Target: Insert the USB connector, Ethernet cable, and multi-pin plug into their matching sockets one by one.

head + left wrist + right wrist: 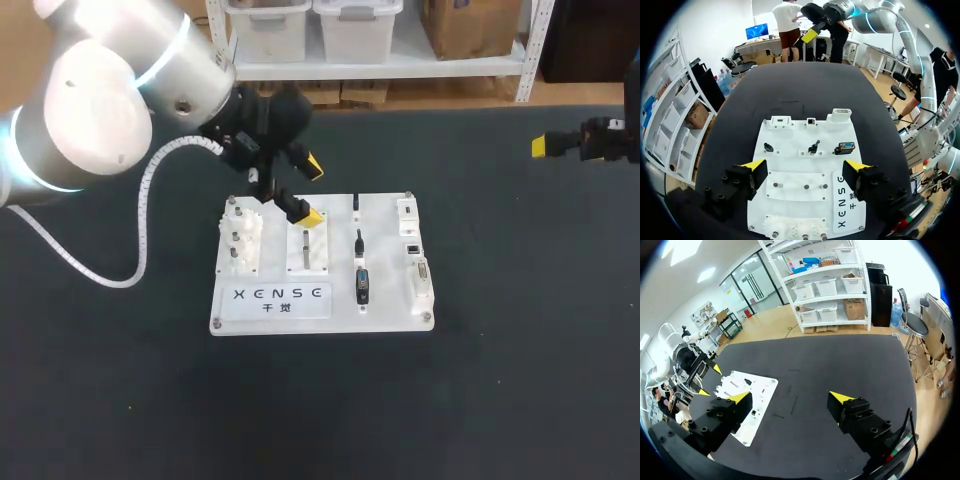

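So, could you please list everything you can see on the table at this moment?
table: 1, black, under everything.
board: 1, white, mid-table.
plugs: 3, dark, in a row down the board's middle, none in a socket.
sockets: 3, white, along the board's right edge.
peg fixture: 1, white, at the board's left edge.
slotted block: 1, white, between the peg fixture and the plugs.
left gripper: 1, yellow tips, open, over the board's far left part, holding nothing.
right gripper: 1, yellow tips, open, over bare table right of the board, holding nothing.
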`<state>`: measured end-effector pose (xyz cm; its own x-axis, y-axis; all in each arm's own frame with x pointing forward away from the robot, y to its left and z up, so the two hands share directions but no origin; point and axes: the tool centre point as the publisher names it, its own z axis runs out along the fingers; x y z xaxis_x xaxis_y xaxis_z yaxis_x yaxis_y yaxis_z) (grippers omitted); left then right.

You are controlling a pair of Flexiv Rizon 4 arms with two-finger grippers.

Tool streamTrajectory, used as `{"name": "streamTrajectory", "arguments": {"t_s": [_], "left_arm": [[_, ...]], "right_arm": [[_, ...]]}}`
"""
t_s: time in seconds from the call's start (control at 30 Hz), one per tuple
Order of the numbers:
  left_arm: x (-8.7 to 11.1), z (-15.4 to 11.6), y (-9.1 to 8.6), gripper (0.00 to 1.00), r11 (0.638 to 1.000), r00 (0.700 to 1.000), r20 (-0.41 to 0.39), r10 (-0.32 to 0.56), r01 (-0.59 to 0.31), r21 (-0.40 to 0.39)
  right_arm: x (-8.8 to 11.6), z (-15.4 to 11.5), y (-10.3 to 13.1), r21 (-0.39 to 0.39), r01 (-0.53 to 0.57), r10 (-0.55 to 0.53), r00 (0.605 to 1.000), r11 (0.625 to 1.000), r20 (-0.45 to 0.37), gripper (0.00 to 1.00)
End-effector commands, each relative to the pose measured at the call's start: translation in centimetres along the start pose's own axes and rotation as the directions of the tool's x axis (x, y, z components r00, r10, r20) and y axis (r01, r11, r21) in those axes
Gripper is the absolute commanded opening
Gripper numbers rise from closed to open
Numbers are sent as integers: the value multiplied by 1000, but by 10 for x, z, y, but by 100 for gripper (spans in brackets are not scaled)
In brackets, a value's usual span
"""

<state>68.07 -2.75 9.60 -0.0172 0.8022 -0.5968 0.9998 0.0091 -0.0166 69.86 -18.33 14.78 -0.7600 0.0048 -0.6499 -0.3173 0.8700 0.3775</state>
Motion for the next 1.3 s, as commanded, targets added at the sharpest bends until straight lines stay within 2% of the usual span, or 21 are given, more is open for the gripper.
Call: {"name": "streamTrajectory", "arguments": {"t_s": [0.03, 0.1, 0.13, 0.2, 0.3, 0.33, 0.47, 0.5, 0.57, 0.6, 0.63, 0.7, 0.77, 0.87, 0.9, 0.97, 1.03, 1.13, 1.3], "left_arm": [[0, 0, 1, 100, 1000, 1000, -4, 0, 0, 3], [0, 0, 1, 100, 1000, 1000, -4, 0, 0, 3], [0, 0, 1, 100, 1000, 1000, -4, 0, 0, 3], [0, 0, 1, 100, 1000, 1000, -4, 0, 0, 3], [0, 0, 1, 100, 1000, 1000, -4, 0, 0, 3], [0, 0, 1, 100, 1000, 1000, -4, 0, 0, 3], [0, 0, 1, 100, 1000, 1000, -4, 0, 0, 3], [0, 0, 1, 100, 1000, 1000, -4, 0, 0, 3], [0, 0, 1, 100, 1000, 1000, -4, 0, 0, 3], [0, 0, 1, 100, 1000, 1000, -4, 0, 0, 3], [0, 0, 1, 100, 1000, 1000, -4, 0, 0, 3], [0, 0, 1, 100, 1000, 1000, -4, 0, 0, 3], [0, 0, 1, 100, 1000, 1000, -4, 0, 0, 3], [0, 0, 1, 100, 1000, 1000, -4, 0, 0, 3], [0, 0, 1, 100, 1000, 1000, -4, 0, 0, 3], [0, 0, 1, 100, 1000, 1000, -4, 0, 0, 3], [0, 0, 1, 100, 1000, 1000, -4, 0, 0, 3], [0, 0, 1, 100, 1000, 1000, -4, 0, 0, 3], [0, 0, 1, 100, 1000, 1000, -4, 0, 0, 3]], "right_arm": [[0, 0, 0, 3, 0, 0, 1000, 1000, 0, 100], [0, 0, 0, 3, 0, 0, 1000, 1000, 0, 100], [-9, 3, 3, 3, 33, -33, 999, 999, -26, 100], [-27, 12, 13, -15, 120, -120, 992, 993, -44, 100], [-49, 37, 37, -77, 262, -269, 956, 962, -118, 100], [-54, 48, 46, -101, 329, -341, 929, 939, -146, 100], [-61, 83, 78, -242, 464, -513, 833, 852, -210, 100], [-57, 95, 87, -281, 529, -591, 773, 801, -229, 100], [-48, 111, 97, -353, 567, -662, 698, 744, -273, 100], [-44, 119, 101, -358, 593, -690, 662, 721, -294, 100], [-40, 127, 104, -345, 597, -689, 645, 724, -330, 100], [-34, 139, 111, -326, 588, -672, 639, 740, -374, 100], [-30, 148, 117, -260, 566, -619, 664, 783, -419, 100], [-23, 158, 127, -209, 534, -565, 689, 819, -454, 100], [-19, 163, 131, -157, 506, -513, 710, 848, -483, 100], [-13, 170, 139, -117, 475, -463, 726, 872, -508, 100], [-6, 175, 144, -40, 432, -381, 745, 901, -548, 100], [6, 184, 148, 78, 362, -250, 768, 929, -590, 100], [21, 197, 151, 227, 279, -95, 799, 933, -593, 100]]}}
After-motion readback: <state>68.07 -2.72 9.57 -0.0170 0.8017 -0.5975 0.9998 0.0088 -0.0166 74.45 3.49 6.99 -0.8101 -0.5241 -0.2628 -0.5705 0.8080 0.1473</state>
